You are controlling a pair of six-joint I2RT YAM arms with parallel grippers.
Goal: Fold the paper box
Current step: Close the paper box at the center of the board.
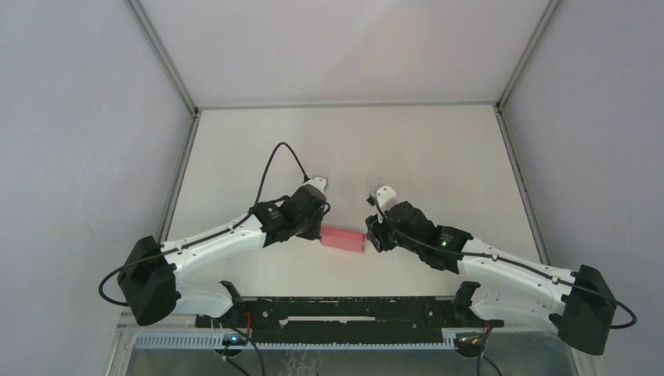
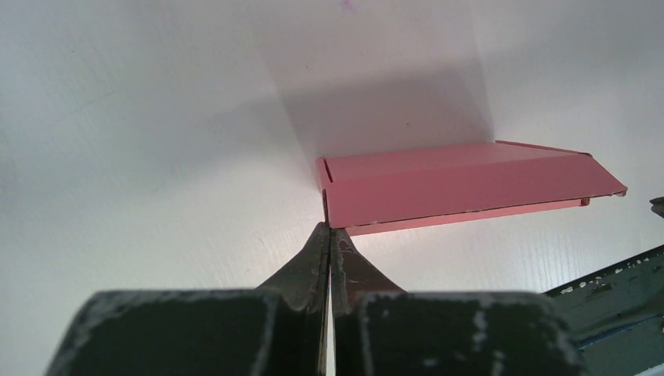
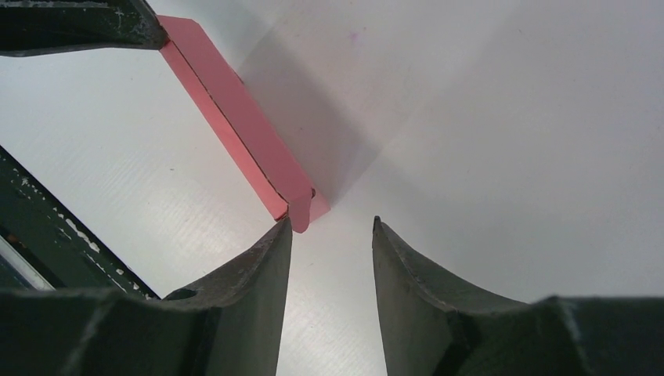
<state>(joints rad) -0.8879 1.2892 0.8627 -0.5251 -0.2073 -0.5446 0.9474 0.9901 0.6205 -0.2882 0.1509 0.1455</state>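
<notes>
Left claw [image 2: 330, 229] pinched shut against paper box [image 2: 462, 184] end, right claw [image 3: 333, 221] half open, gripping nothing, at other end, toward desk's [image 1: 352, 149] near edge

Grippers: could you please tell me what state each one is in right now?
Left gripper: closed at the paper box corner; any grip cannot be told.
Right gripper: open, holding nothing.

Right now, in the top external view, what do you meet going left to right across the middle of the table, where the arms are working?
left gripper → pink paper box → right gripper
</notes>
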